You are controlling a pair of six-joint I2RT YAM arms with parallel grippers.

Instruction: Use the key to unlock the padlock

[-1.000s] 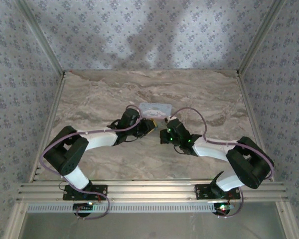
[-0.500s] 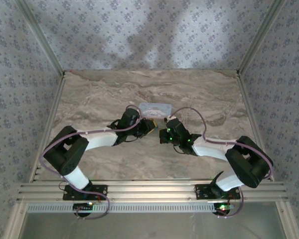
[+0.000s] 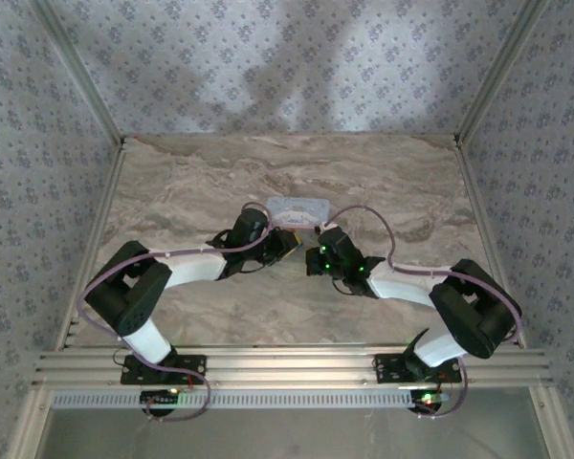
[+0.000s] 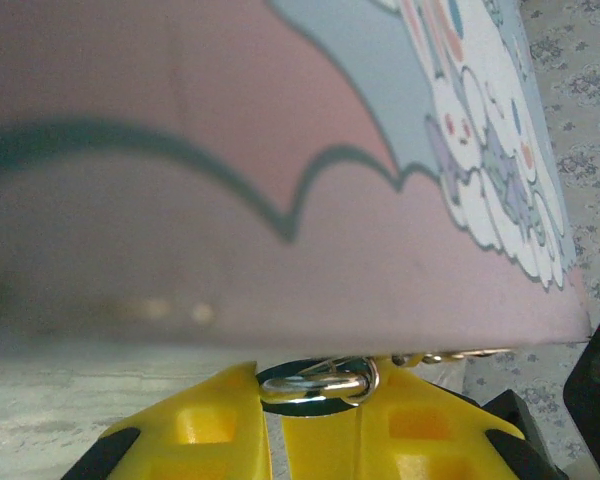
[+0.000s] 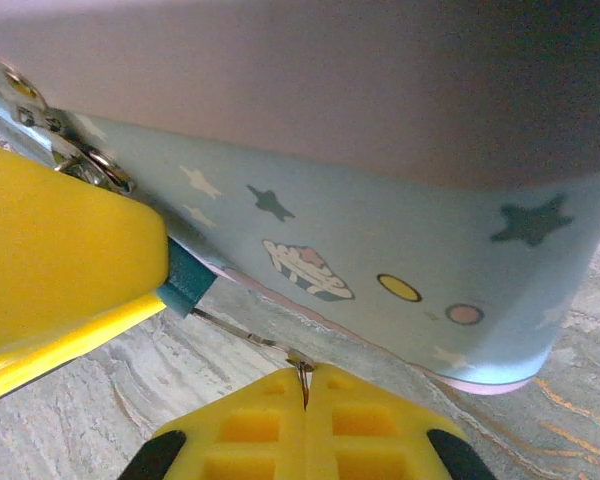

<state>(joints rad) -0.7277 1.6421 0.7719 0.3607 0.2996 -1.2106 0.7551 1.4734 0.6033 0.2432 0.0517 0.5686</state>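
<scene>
The right gripper [image 3: 402,282] has hardly moved since the earlier top views; the left arm [image 3: 187,266] looks unchanged.

The top view shows a grey-beige marbled tabletop [image 3: 383,172], walled on three sides with blue-grey floral wallpaper [image 3: 268,57]. A silver aluminium rail frame [image 3: 287,363] runs along the near edge, where the two arms are bolted.

One pale blue rectangular tin with cartoon pictures [image 3: 297,207] lies near the middle of the table. Both wrists meet just in front of it. In both wrist views, the tin's side blocks nearly everything beyond the yellow fingers.

In the left wrist view, the left gripper [image 4: 276,410] has its jaws almost together, and the thin metal shackle of the one tiny dark teal padlock [image 4: 315,383] pokes up between them. It sits right against the tin's lower edge. The tin's silvery metal clasp is just beside it.

In the right wrist view, a corner of the padlock's teal body sticks out from under the left gripper's yellow finger. One thin silvery metal key [image 5: 248,338] runs from that corner to the right gripper [image 5: 306,385], whose jaws are pressed tight on the key's near end, just above the table.
</scene>
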